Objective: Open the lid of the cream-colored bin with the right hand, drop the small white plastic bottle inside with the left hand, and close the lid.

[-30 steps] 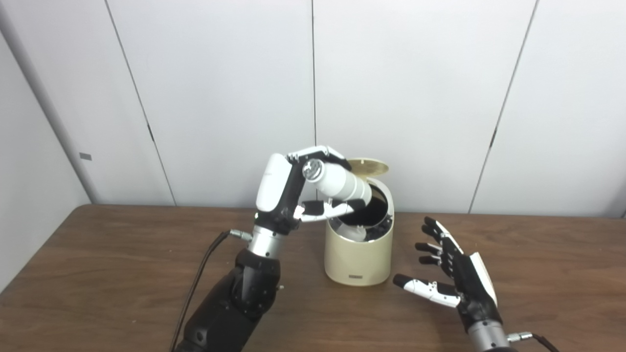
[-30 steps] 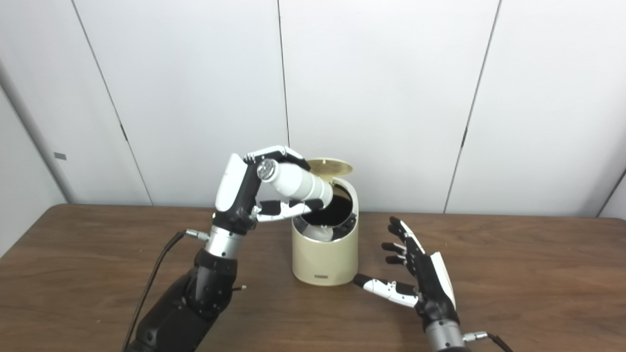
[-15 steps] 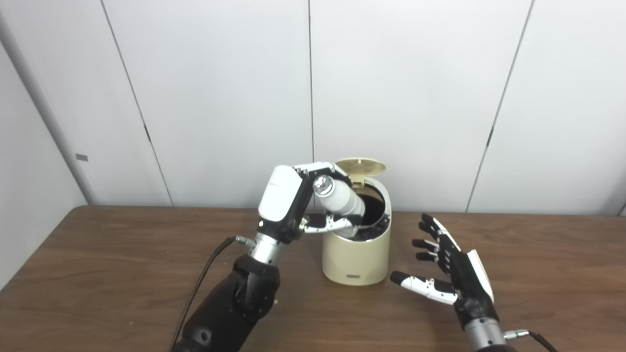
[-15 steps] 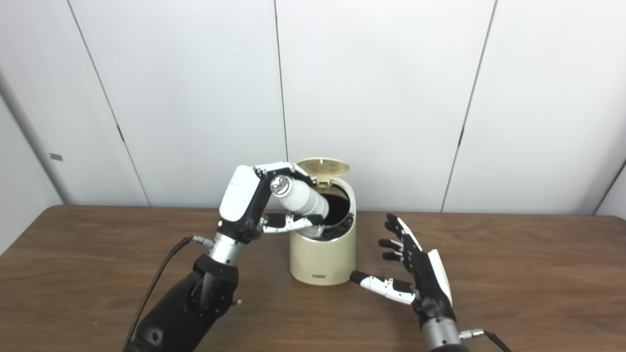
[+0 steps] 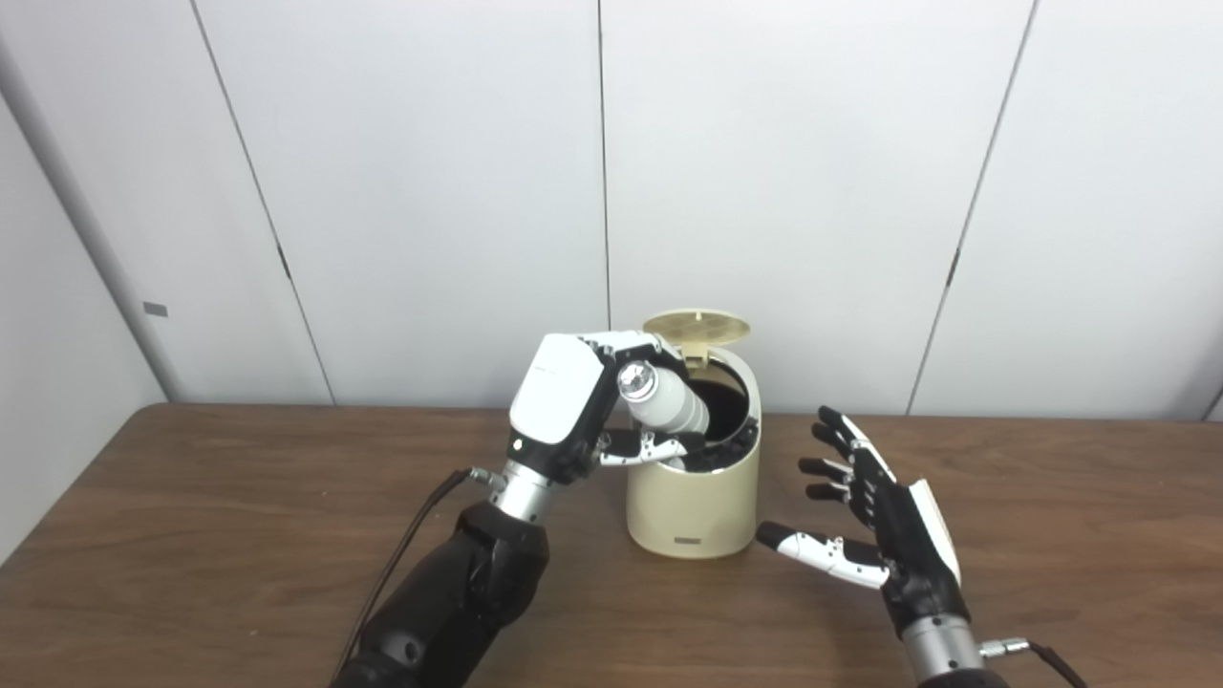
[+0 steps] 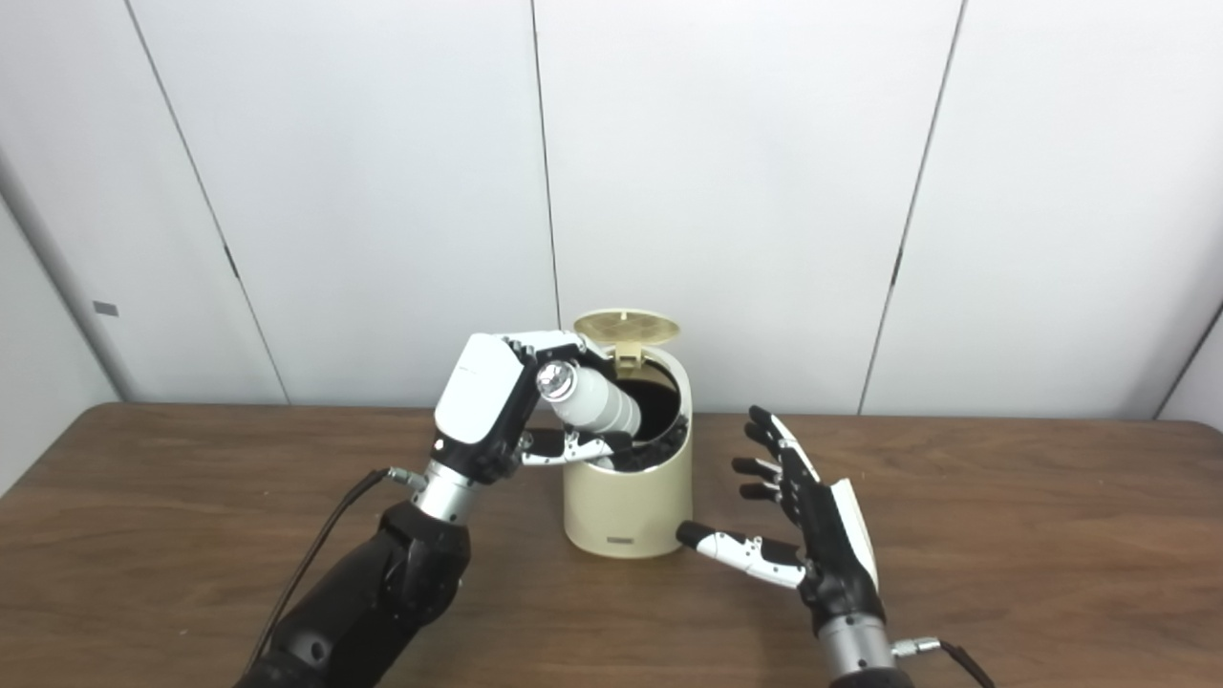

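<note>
The cream-colored bin [image 5: 693, 506] stands on the table near the wall, its round lid [image 5: 697, 328] flipped up at the back. My left hand [image 5: 583, 406] is shut on the small white plastic bottle [image 5: 666, 404]. The bottle is tilted, its silver cap toward me and its far end inside the bin's dark mouth. The bottle also shows in the right eye view [image 6: 594, 402]. My right hand [image 5: 874, 526] is open and empty, just right of the bin and apart from it, fingers spread and the thumb pointing at the bin's base.
The brown wooden table [image 5: 191, 535] runs across the whole view. A white panelled wall [image 5: 812, 191] stands right behind the bin. A black cable [image 5: 401, 554] runs along my left forearm.
My left hand has lowered and tipped the bottle further into the bin's mouth. My right hand has hardly moved. The camera has shifted slightly.
</note>
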`<state>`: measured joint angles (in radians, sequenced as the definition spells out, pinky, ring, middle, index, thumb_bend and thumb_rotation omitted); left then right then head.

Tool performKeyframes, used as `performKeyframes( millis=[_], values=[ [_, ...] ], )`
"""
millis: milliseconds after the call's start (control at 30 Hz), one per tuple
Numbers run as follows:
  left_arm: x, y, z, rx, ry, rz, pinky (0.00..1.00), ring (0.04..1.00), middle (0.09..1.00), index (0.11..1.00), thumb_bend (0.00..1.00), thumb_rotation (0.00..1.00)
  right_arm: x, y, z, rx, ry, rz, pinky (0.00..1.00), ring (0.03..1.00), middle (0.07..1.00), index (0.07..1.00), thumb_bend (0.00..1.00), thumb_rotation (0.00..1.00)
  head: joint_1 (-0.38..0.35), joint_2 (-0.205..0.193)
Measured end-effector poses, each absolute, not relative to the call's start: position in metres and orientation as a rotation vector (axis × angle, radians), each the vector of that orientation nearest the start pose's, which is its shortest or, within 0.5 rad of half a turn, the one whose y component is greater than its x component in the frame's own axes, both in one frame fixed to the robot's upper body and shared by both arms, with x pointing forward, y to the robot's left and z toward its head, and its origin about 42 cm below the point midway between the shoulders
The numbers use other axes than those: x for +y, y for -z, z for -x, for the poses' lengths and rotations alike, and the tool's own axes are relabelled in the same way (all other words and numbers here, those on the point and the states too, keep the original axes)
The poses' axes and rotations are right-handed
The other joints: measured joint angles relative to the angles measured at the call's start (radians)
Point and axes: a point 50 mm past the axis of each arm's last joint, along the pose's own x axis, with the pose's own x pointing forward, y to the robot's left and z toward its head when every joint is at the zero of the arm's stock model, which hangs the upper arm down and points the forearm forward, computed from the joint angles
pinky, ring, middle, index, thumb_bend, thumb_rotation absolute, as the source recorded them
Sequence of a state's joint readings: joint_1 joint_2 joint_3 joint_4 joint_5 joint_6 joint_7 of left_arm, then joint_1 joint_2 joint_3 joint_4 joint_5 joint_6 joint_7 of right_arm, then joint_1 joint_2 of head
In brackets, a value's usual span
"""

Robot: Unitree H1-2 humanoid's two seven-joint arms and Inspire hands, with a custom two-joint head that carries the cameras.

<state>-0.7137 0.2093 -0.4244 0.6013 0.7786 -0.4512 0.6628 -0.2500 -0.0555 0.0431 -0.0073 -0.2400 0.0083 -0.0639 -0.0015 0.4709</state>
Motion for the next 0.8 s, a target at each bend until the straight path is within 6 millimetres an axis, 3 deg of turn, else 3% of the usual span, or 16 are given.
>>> performKeyframes(
  millis=[800],
  values=[
    [0.1465,-0.2149,-0.4625,-0.931,0.061,-0.884,0.37,0.431,0.507,0.551,0.48,0.00,-0.1958,-0.1801,-0.3561,-0.276,-0.009,0.302,0.67,0.750,0.872,0.870,0.86,0.30,0.003,0.003]
  ],
)
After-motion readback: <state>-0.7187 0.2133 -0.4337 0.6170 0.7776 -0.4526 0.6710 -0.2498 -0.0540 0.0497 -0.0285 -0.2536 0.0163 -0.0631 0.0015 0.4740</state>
